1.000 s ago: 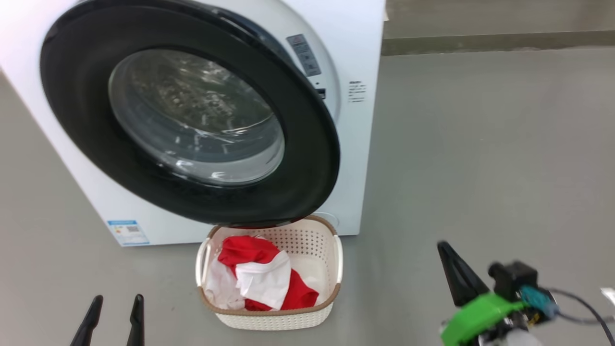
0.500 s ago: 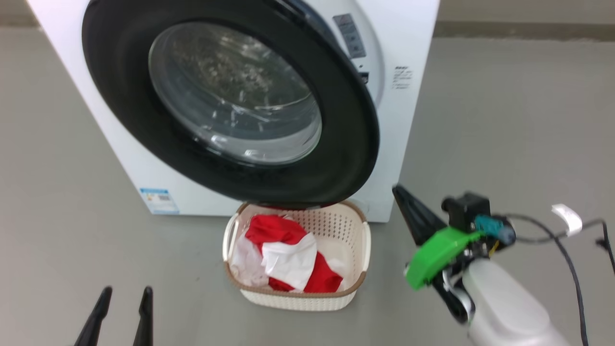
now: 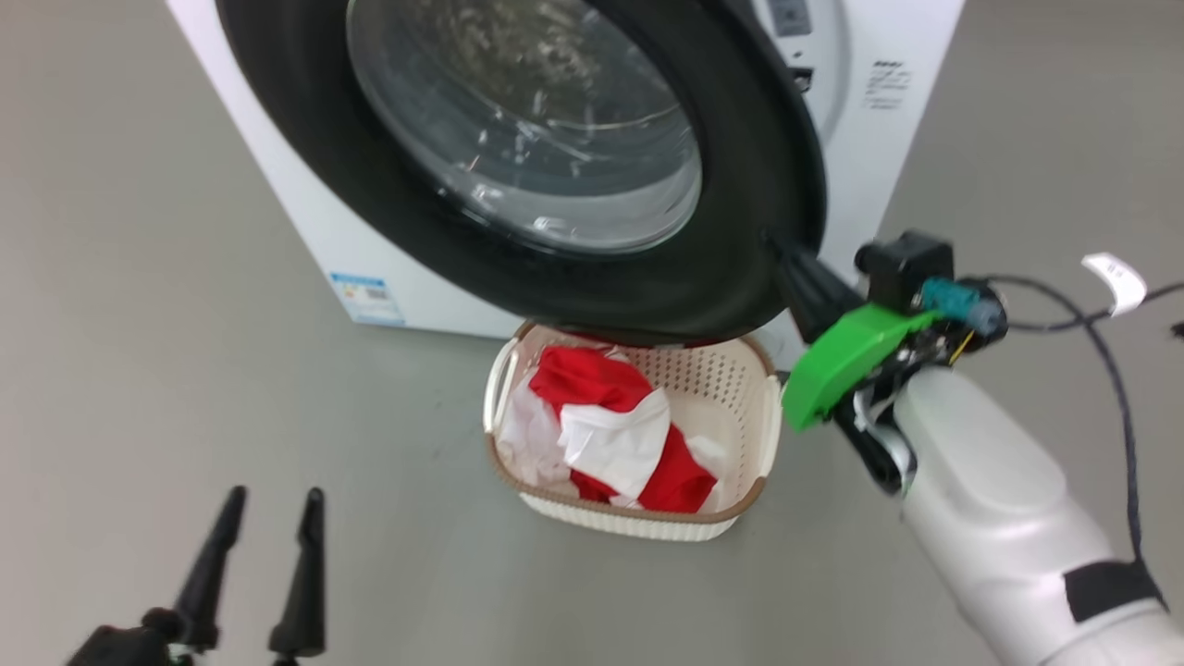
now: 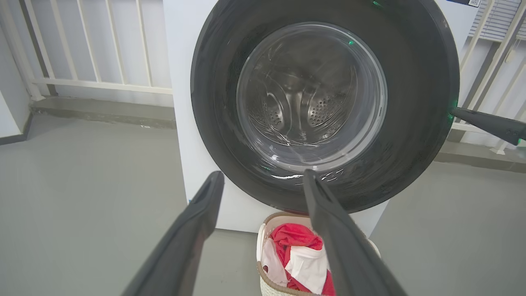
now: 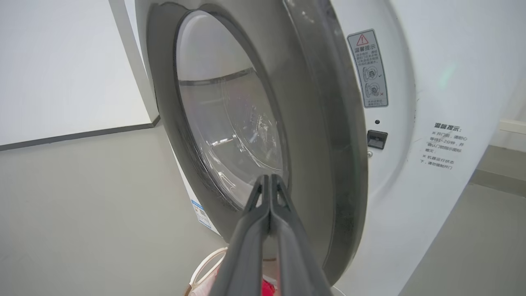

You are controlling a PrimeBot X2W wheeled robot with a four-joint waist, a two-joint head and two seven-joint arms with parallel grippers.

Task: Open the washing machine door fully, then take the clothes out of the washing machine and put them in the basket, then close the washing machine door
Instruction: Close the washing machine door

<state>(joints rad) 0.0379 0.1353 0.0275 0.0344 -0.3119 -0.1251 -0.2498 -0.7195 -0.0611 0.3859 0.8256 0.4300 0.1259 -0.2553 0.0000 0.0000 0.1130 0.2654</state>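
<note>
While the washing machine door point(image 3: 523, 157) stands ajar, its black rim angled off the white front of the washing machine point(image 3: 305, 222), the right gripper point(image 3: 786, 259) has its two fingers pressed together on nothing, tips at the door's lower right rim. Contact looks likely in the head view, but dark fingers merge with dark rim, so touching cannot be confirmed. Left gripper point(image 3: 276, 493): fingers spread wide, empty, high above the floor point(image 3: 139, 277), well apart from the door.

Basket point(image 3: 638, 523): on the floor just in front of the machine, far end tucked under the door's lower edge. Clothes point(image 3: 620, 430), red and white, lie heaped inside it. The perforated drum shows through the door glass in the left wrist view.

Surface: smooth matt grey floor, evenly lit.

Room: white barred railing point(image 4: 102, 49) on a low grey kerb behind the machine; plain white wall point(image 5: 61, 61) with dark skirting to one side.

Machine front: blue label point(image 3: 365, 296) at the lower corner; warning sticker point(image 5: 367, 70) and latch slot point(image 5: 377, 139) beside the opening.
</note>
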